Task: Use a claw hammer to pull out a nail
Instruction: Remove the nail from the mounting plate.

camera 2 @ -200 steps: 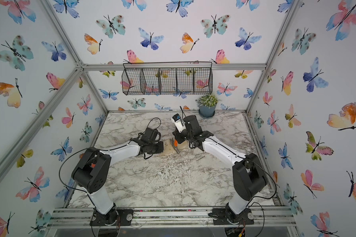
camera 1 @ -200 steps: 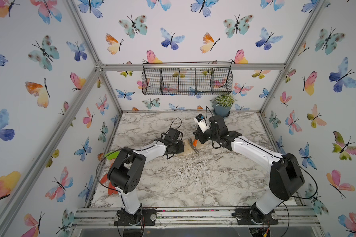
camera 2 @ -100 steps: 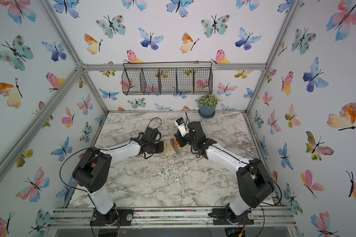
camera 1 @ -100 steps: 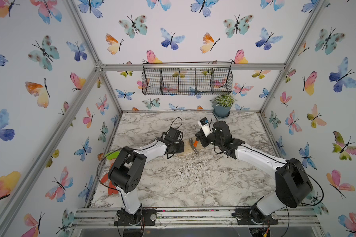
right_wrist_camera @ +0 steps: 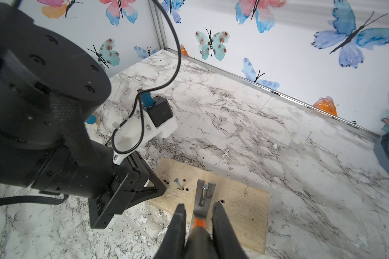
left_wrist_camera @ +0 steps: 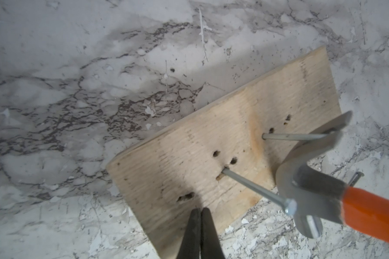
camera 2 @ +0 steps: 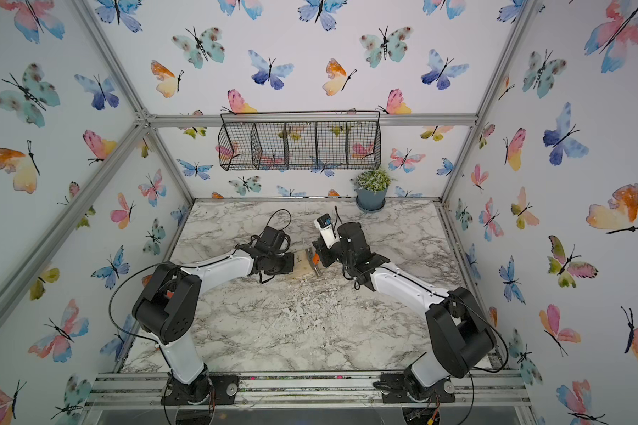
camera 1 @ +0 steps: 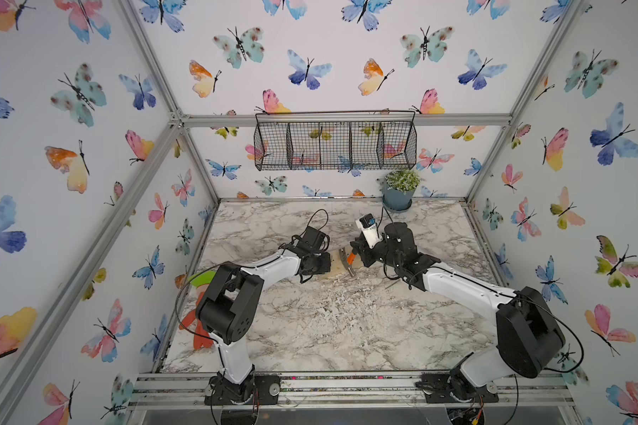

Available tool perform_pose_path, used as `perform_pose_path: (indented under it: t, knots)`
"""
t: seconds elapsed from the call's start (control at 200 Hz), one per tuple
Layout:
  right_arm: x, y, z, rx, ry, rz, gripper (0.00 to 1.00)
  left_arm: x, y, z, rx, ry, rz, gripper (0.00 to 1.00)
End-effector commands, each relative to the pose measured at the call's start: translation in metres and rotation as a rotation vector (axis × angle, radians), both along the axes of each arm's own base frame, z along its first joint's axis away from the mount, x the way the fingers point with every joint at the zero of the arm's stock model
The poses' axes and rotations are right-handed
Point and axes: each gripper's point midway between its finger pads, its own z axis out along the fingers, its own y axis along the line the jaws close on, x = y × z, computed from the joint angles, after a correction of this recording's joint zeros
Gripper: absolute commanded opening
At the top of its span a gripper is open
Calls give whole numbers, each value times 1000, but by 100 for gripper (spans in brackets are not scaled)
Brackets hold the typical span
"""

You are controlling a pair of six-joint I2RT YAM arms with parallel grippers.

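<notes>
Jaws of the right gripper (right_wrist_camera: 199, 206) clamped on the handle of the claw hammer (left_wrist_camera: 312, 186), its forked claw around a nail (left_wrist_camera: 296, 136) in the wooden board (left_wrist_camera: 189, 145) on the counter (left_wrist_camera: 54, 67), left gripper (left_wrist_camera: 200, 212) jaws pressed together, tips on the board, second nail (left_wrist_camera: 252, 186) beside the hammer head

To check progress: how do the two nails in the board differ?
The caught nail sits in the claw hammer's fork; the free nail stands outside it. The free nail stands nearer the left end effector than the caught nail. Both stick far out of the wooden board.
</notes>
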Motion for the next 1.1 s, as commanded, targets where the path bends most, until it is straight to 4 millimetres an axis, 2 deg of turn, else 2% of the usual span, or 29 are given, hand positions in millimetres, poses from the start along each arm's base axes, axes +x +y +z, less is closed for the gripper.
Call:
perform_pose_path:
  t: [0.0, 0.25, 0.28, 0.606, 0.826, 1.096]
  knots:
    - [-1, 5, 15, 36, -88, -5, 3, -60, 51, -88, 246, 281, 8, 0]
    - [-5, 0, 9, 37, -78, -21, 3, -63, 50, -95, 241, 311, 1, 0]
    - [-4, 0, 8, 34, -75, -22, 3, -68, 52, -105, 256, 340, -1, 0]
    - [-2, 3, 6, 10, -51, -23, 3, -76, 56, -128, 266, 426, -9, 0]
    - [0, 1, -10, -24, -40, -44, 3, -84, 54, -144, 262, 498, -33, 0]
    - [0, -4, -25, -62, -25, -77, 3, -90, 59, -153, 300, 549, -57, 0]
